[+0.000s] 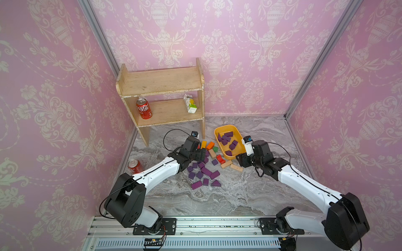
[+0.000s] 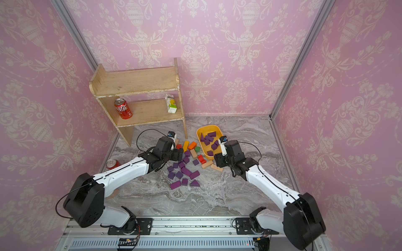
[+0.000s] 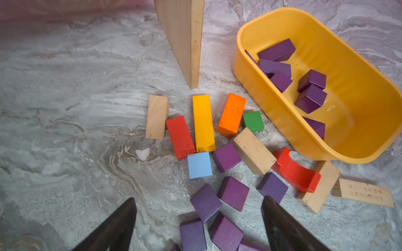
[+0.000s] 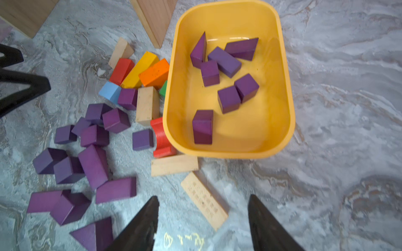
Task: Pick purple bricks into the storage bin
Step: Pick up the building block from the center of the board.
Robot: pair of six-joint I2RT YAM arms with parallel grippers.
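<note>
Seven purple bricks (image 4: 228, 98) lie inside the storage bin (image 4: 265, 121), which sits right of centre in both top views. Roughly fifteen more lie loose on the desk (image 1: 250, 195) in a tight pile (image 1: 206, 171) at frame centre, below-left of the bin. Task judged about a third done.

Left claw (image 3: 199, 197): jaws wide, nothing held, poised over the pile's upper edge. Risk: the bricks there crowd each other, so closing could catch two, or pinch one by a corner and flick it away.

Right claw (image 4: 203, 196): jaws apart, empty, over bare desk by the bin's near end. Risk: a low pass clips the rim and slides the bin, which is likely light.

One purple cube (image 3: 226, 156) sits tight between a light-blue block (image 3: 199, 165) and a tan block (image 3: 253, 151); a grasp there may drag a wrong colour along. Wedges could slip on their sloped faces. Both arms converge mid-frame, so a collision is possible.
</note>
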